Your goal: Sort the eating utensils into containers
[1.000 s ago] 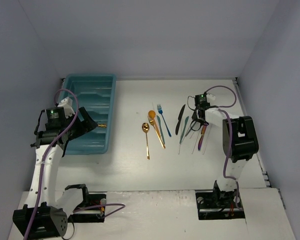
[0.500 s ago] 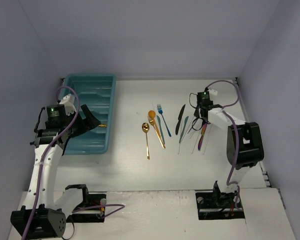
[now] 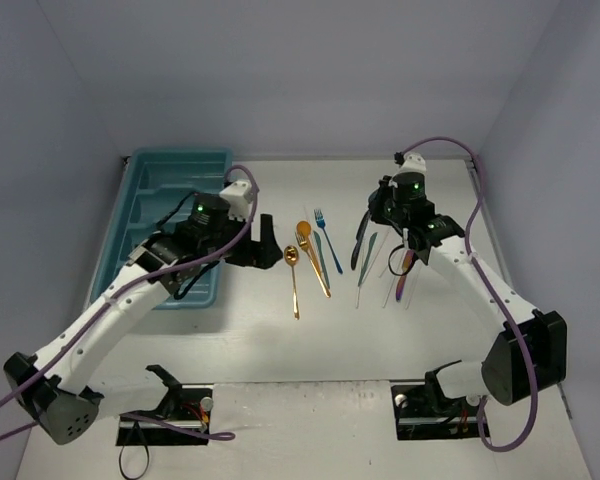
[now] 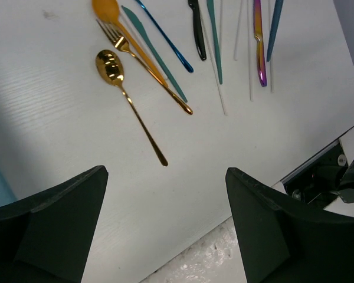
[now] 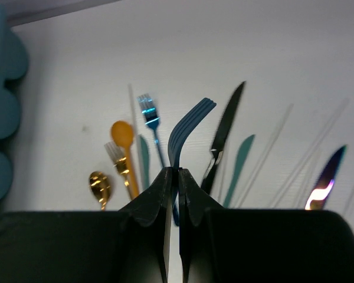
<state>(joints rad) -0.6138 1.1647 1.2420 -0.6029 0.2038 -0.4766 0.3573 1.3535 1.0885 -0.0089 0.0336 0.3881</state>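
My right gripper is shut on the handle of a dark blue fork and holds it above the table; in the top view this gripper is over the right group of utensils. My left gripper is open and empty, above the table near a gold spoon; in the top view it is just right of the teal tray. Lying on the table are a gold fork, a bright blue fork, a black knife, a teal knife and an iridescent purple knife.
Thin white utensils lie between the teal and purple knives. The left arm crosses the tray's near right part and hides it. The grey walls close in on three sides. The arm bases stand at the near edge.
My left arm has swung right from over the tray to beside the gold spoon. My right gripper has risen from the right group and moved back-left with the dark blue fork.
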